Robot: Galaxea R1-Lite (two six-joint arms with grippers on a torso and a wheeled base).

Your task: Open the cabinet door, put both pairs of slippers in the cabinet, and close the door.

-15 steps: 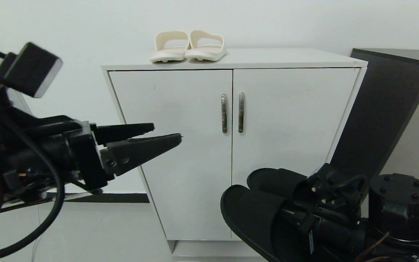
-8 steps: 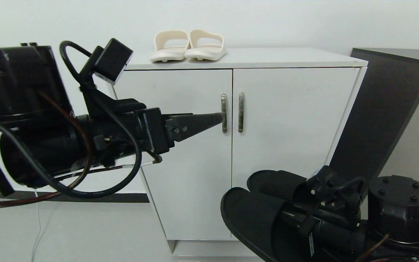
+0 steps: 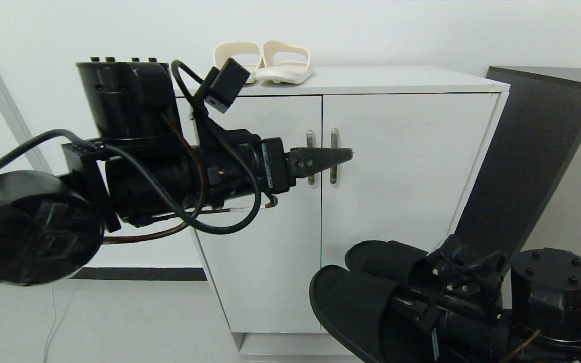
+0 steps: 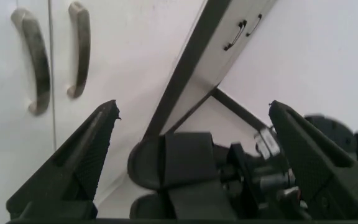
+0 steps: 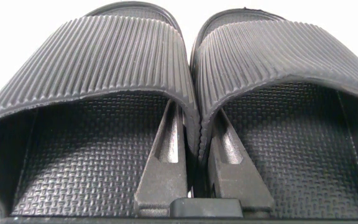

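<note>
Left gripper (image 3: 342,153): held level in front of the cabinet at handle height, reaching in from the left across the left door. Its tips lie over the two handles in the head view. In the left wrist view its fingers (image 4: 86,163) are spread wide apart with nothing gripped, and both handles sit off to one side of them, not between them. Whether a finger touches a handle cannot be told.

Cream slippers (image 3: 284,64): a pair side by side on the cabinet top, near its left end and towards the back. The left one is partly hidden behind the arm's wrist camera.

Cabinet (image 3: 401,80): white, against the white wall, with two doors, both closed.

Left door (image 3: 265,262): flush with the frame, partly covered by the left arm.

Left handle (image 3: 310,138): an upright metal bar at the inner edge of the left door.

Right handle (image 3: 334,171): a matching bar just beside it on the right door (image 3: 401,171).

Black slippers (image 3: 361,297): a pair held together in the air, low in front of the right door, open ends towards the robot.

Right gripper (image 5: 196,116): its fingers (image 5: 164,165) reach inside the two slippers, one in each, and are pressed together on the two adjoining side walls.

Dark cabinet (image 3: 532,161): stands just right of the white one.
</note>
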